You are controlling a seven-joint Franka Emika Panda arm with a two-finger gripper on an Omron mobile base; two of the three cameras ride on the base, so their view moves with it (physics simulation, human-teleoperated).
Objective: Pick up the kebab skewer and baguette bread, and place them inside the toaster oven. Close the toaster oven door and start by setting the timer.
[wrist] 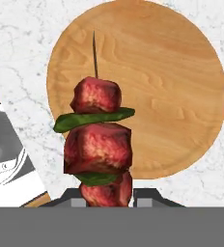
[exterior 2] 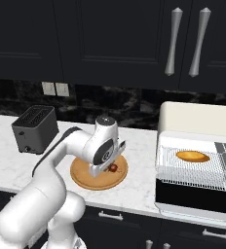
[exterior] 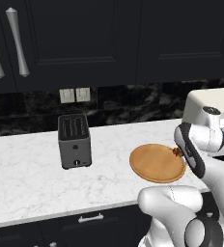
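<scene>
Clamped between the two dark fingertips at the bottom of the hand view, the skewer (wrist: 98,144) runs straight out from the gripper (wrist: 105,197), its bare point aimed across the wooden plate (wrist: 181,96) below. I'd judge it is held by its lowest meat chunk so the rest of it can go into the oven first. The jaws are pressed in on that chunk, so the skewer sits right in the pincer, not beside it, and it appears lifted just off the plate.

From the right side, the gripper (exterior 2: 110,167) hovers over the plate (exterior 2: 85,180) with the dark red bit showing at its tip. The oven (exterior 2: 197,146) stands well apart to the right, its door (exterior 2: 193,197) dropped open, and the bread (exterior 2: 193,156) already lies on the rack inside. The skewer seems bound for the spot next to it.
</scene>
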